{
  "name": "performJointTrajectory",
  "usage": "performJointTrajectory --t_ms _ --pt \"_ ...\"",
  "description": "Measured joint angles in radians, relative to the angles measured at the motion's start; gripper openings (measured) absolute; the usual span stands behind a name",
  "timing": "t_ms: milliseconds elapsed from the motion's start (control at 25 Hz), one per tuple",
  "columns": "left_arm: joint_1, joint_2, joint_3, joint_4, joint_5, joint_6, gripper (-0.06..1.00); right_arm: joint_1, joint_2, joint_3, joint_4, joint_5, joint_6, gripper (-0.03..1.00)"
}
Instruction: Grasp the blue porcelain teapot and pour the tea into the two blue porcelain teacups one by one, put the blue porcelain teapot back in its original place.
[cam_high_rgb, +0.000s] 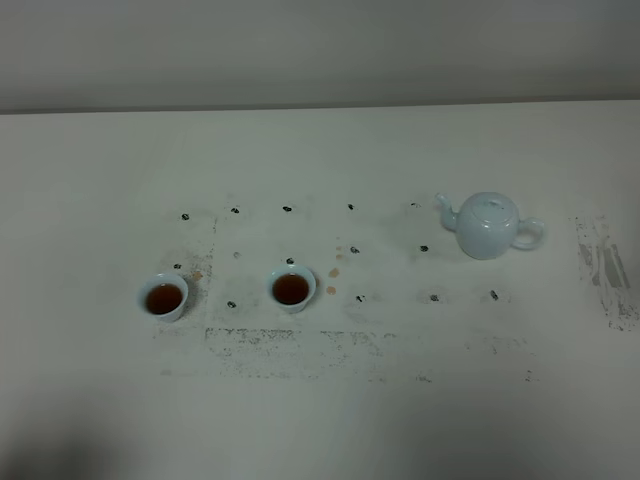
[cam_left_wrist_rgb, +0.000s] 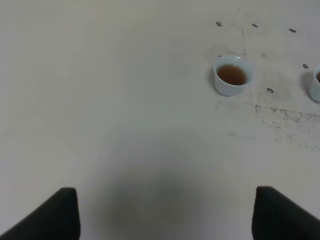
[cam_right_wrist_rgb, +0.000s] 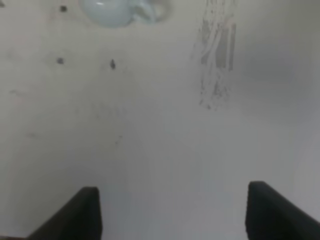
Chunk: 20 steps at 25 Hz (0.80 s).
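The blue porcelain teapot (cam_high_rgb: 489, 226) stands upright on the white table at the right, lid on, spout toward the left, handle toward the right; part of its belly and handle show in the right wrist view (cam_right_wrist_rgb: 120, 10). Two blue porcelain teacups hold brown tea: one at the left (cam_high_rgb: 163, 297) (cam_left_wrist_rgb: 232, 75), one nearer the middle (cam_high_rgb: 292, 289). Neither gripper appears in the high view. My left gripper (cam_left_wrist_rgb: 165, 215) is open over bare table, well short of the left cup. My right gripper (cam_right_wrist_rgb: 172, 212) is open, apart from the teapot.
Small dark dot marks (cam_high_rgb: 287, 209) lie in rows on the white table (cam_high_rgb: 320, 400). Brownish tea spots (cam_high_rgb: 333, 272) sit right of the middle cup. A scuffed grey patch (cam_high_rgb: 605, 270) marks the table's right side, and a speckled band (cam_high_rgb: 300, 345) runs in front of the cups.
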Motion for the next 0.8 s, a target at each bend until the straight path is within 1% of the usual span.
performJointTrajectory --t_ms 200,560,800 --pt "0.000 0.000 0.000 0.000 0.000 0.000 0.67 0.000 -0.207 0.116 0.003 0.000 0.032 0.58" --pt "0.000 0.000 0.000 0.000 0.000 0.000 0.67 0.000 -0.569 0.308 -0.003 0.002 0.029 0.58" --pt "0.000 0.000 0.000 0.000 0.000 0.000 0.67 0.000 -0.735 0.433 -0.065 -0.011 0.014 0.58"
